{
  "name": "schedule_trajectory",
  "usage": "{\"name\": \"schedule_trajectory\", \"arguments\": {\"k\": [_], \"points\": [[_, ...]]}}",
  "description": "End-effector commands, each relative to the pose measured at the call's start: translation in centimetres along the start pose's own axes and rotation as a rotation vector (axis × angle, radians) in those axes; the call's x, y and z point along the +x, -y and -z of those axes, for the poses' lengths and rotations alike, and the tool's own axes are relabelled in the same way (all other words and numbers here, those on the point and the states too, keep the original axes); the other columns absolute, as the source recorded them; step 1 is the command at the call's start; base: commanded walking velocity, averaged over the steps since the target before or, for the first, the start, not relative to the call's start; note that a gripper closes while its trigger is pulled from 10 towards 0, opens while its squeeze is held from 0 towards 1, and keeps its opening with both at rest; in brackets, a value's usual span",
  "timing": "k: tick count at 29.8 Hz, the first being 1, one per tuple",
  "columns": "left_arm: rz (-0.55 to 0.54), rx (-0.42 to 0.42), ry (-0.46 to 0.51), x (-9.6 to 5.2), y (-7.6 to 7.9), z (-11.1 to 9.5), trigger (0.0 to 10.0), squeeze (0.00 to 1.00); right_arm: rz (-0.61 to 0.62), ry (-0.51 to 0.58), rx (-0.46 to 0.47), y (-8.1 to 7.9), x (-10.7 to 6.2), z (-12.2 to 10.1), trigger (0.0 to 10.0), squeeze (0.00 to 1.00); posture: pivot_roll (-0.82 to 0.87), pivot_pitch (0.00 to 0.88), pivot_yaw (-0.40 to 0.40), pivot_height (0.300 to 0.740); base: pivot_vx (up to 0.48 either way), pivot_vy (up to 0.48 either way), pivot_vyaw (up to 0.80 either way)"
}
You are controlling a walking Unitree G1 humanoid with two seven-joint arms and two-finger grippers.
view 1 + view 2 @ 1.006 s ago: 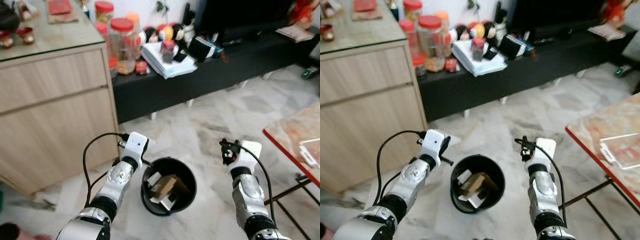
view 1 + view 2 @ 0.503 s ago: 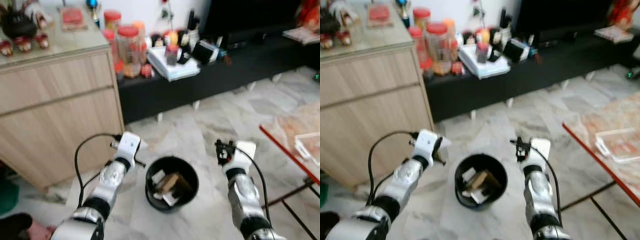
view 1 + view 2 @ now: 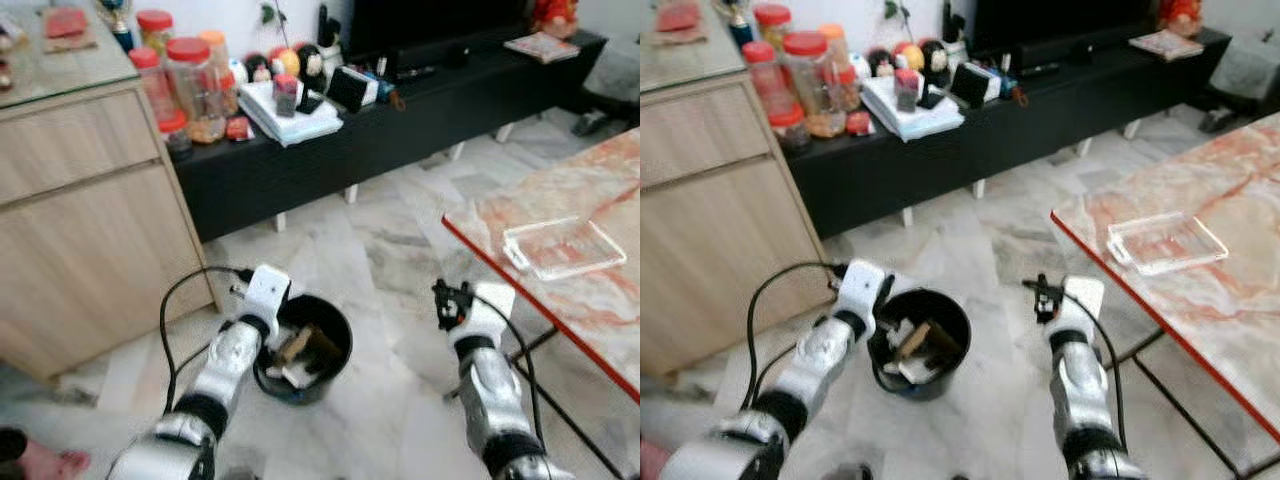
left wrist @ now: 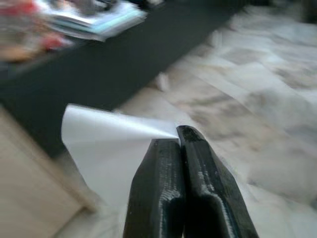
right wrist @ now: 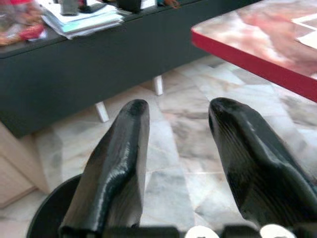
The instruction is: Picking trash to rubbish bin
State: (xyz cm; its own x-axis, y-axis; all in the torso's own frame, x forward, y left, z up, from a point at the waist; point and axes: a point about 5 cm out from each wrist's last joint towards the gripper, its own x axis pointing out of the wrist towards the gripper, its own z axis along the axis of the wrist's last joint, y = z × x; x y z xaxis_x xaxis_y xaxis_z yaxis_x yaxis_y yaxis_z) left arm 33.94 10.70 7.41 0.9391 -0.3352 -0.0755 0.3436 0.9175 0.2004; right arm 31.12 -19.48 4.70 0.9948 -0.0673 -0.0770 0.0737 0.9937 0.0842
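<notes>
A black rubbish bin (image 3: 335, 350) stands on the marble floor, with cardboard and paper scraps (image 3: 300, 350) inside. My left gripper (image 4: 176, 136) is shut on a white sheet of paper (image 4: 109, 144). Its wrist (image 3: 266, 291) hangs at the bin's left rim. My right gripper (image 5: 179, 104) is open with nothing between its fingers. It is held up to the right of the bin, where its black fingers (image 3: 445, 300) stand apart from it. The bin's rim (image 5: 47, 210) also shows in the right wrist view.
A wooden cabinet (image 3: 80, 230) stands close on the left. A low black bench (image 3: 400, 130) with jars and papers runs along the back. A red-edged marble table (image 3: 560, 300) with a clear plastic tray (image 3: 560, 247) is on the right.
The whole picture has shifted as the camera moved, and more of the table is in view. Both arms keep much the same pose. The left wrist is now at the bin's rim.
</notes>
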Motion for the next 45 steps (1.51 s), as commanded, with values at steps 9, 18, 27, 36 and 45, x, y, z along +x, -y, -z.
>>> {"name": "schedule_trajectory", "arguments": {"k": [9, 18, 27, 36, 45], "points": [[-0.024, -0.034, -0.032, -0.36, -0.19, 0.77, 10.0, 0.00, -0.018, -0.001, -0.016, -0.27, 0.06, -0.06, 10.0, 0.00, 0.17, 0.116, -0.075, 0.740, 0.000, 0.000, 0.00], [-0.036, -0.037, -0.033, -0.42, -0.21, 0.85, 10.0, 0.00, -0.027, -0.002, -0.022, -0.31, 0.08, -0.08, 10.0, 0.00, 0.17, 0.117, -0.080, 0.740, 0.255, 0.000, 0.00], [-0.052, -0.038, -0.036, -0.51, -0.39, 0.96, 10.0, 0.00, -0.055, 0.008, -0.057, -0.64, 0.10, -0.21, 10.0, 0.00, 0.17, 0.119, -0.081, 0.740, 0.313, 0.000, 0.22], [-0.055, -0.041, -0.039, -0.53, -0.39, 1.01, 10.0, 0.00, -0.052, 0.004, -0.045, -0.69, 0.09, -0.14, 10.0, 0.00, 0.17, 0.119, -0.083, 0.740, 0.328, 0.000, 0.23], [-0.047, -0.042, -0.037, -0.47, -0.30, 0.95, 10.0, 0.00, -0.046, 0.001, -0.031, -0.64, 0.12, -0.14, 10.0, 0.00, 0.17, 0.119, -0.082, 0.740, 0.327, 0.000, 0.00]]}}
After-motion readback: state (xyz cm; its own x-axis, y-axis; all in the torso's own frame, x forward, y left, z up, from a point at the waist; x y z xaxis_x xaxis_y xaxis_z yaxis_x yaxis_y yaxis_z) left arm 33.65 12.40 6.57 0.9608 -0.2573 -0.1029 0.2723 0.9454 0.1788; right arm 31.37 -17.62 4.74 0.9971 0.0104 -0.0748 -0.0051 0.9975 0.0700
